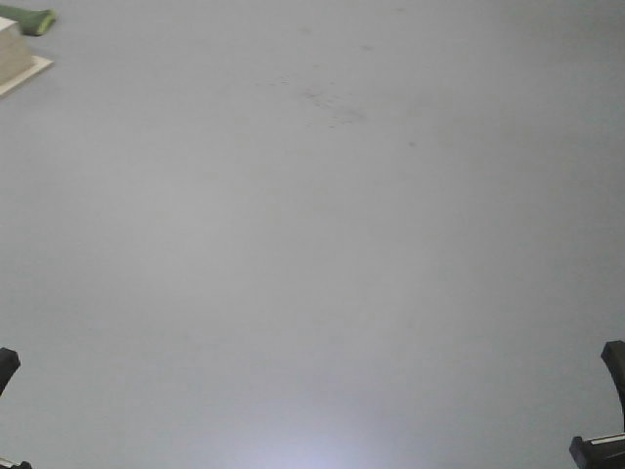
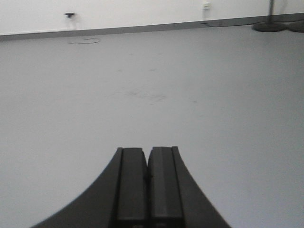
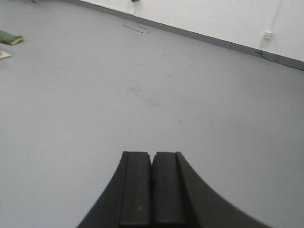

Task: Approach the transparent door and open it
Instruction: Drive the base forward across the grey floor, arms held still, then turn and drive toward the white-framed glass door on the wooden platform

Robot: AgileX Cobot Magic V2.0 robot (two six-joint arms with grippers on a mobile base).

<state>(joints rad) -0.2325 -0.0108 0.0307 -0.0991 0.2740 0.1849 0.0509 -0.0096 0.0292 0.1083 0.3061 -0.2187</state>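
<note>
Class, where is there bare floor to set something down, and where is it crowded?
The floor is bare ahead of left end effector and right end effector. Clutter only at edges: box and green object far left; cable and stand bases by the wall.

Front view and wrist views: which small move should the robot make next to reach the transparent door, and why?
Probably turn the base slowly to search. No door shows in any view, mostly grey floor, a white wall and a green object at far left.
</note>
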